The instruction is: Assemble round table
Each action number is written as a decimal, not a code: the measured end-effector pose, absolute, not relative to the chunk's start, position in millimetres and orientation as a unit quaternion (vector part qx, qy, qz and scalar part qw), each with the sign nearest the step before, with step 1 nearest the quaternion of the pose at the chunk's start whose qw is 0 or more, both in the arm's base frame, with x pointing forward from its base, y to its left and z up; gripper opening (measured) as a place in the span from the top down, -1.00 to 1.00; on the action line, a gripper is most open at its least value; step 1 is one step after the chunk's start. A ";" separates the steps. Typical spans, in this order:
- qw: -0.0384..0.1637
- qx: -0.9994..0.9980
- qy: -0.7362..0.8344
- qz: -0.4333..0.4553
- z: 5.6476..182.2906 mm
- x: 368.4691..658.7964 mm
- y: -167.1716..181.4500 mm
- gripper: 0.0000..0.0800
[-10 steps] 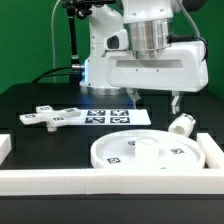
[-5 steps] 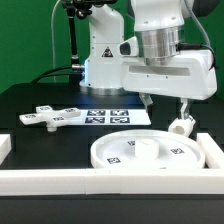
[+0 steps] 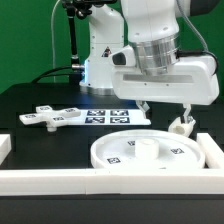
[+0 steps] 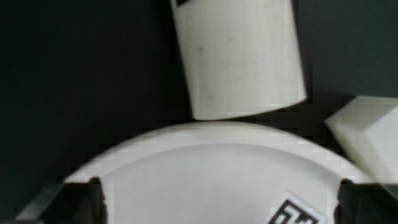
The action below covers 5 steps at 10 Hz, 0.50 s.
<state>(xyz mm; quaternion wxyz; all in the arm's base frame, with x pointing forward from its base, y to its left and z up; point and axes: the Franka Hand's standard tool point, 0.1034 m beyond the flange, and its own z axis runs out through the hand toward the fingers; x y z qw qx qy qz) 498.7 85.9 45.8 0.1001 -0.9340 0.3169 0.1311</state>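
The large rimmed disc [image 3: 125,152] with its hub [image 3: 143,143] lies flat by the front rail. The flat cross-shaped piece [image 3: 50,116] lies at the exterior view's left. The short cylindrical post [image 3: 181,125] lies on its side just past the disc's right edge. My gripper [image 3: 165,108] hangs open and empty above the disc's far right edge, one fingertip close beside the post. In the wrist view the disc's rim [image 4: 214,160] sits between my dark fingers [image 4: 80,200], with the post [image 4: 240,55] beyond it. My gripper [image 4: 217,205] holds nothing.
The marker board [image 3: 118,117] lies behind the disc. White border rails run along the front [image 3: 100,181] and the exterior view's right [image 3: 212,150]; a white rail corner [image 4: 365,130] shows in the wrist view. The robot base stands at the back.
My gripper has moved toward the exterior view's right and a little lower, and the hand has tilted. The parts have not moved.
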 end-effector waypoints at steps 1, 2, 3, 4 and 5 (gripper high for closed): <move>0.106 -0.929 0.317 0.160 45.5 498.4 81.7 -0.62; 0.110 -0.925 0.312 0.187 44.2 495.8 79.5 -0.62; 0.115 -0.917 0.309 0.223 43.7 492.8 79.0 -0.62; 0.118 -0.913 0.303 0.247 42.3 494.5 83.4 -0.62; 0.121 -0.907 0.296 0.274 41.2 493.4 89.4 -0.62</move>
